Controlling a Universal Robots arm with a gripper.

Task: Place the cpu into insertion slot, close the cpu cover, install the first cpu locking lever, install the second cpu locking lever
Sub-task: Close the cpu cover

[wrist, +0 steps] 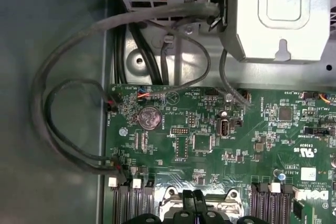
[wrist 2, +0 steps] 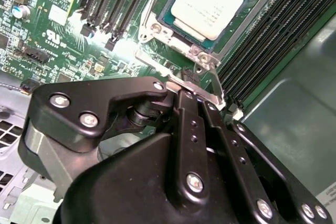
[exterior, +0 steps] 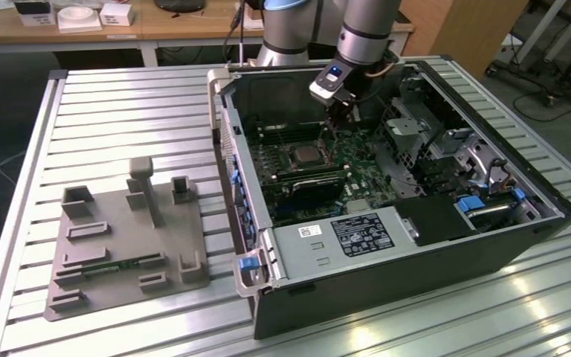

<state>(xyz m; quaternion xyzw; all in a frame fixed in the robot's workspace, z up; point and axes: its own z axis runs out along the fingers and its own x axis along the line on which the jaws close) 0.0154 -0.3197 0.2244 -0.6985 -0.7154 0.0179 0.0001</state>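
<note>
One robot arm reaches down into an open computer case [exterior: 415,282] that lies on its side on a slatted metal bench [exterior: 127,111]. The exterior view also shows a grey moulded tray [exterior: 117,275] well apart from the case, toward the exterior view's left. The cpu [wrist 2: 207,1] sits flat in its socket on the green board [wrist 2: 52,35], pale metal top up, and in the second wrist view the silvery cpu cover [wrist 2: 244,17] stands open at the socket's side. The claw [wrist 2: 197,97] is clenched, its two black fingers [wrist 2: 190,129] drawn together at the tips. Those tips meet the raised cpu cover, seen edge-on at one side of the socket (whether the cover is pinched between them or merely pressed cannot be told). Rows of black memory slots [wrist 2: 113,3] flank the socket on both sides. In the first wrist view the closed tips sit at the socket's edge with the board spread beyond them. A round coin battery [wrist: 149,116] lies near the board's far edge, a loop of dark cables [wrist: 58,103] trails across the case floor beside it, and a bare metal drive cage [wrist: 278,19] stands past the board.
</note>
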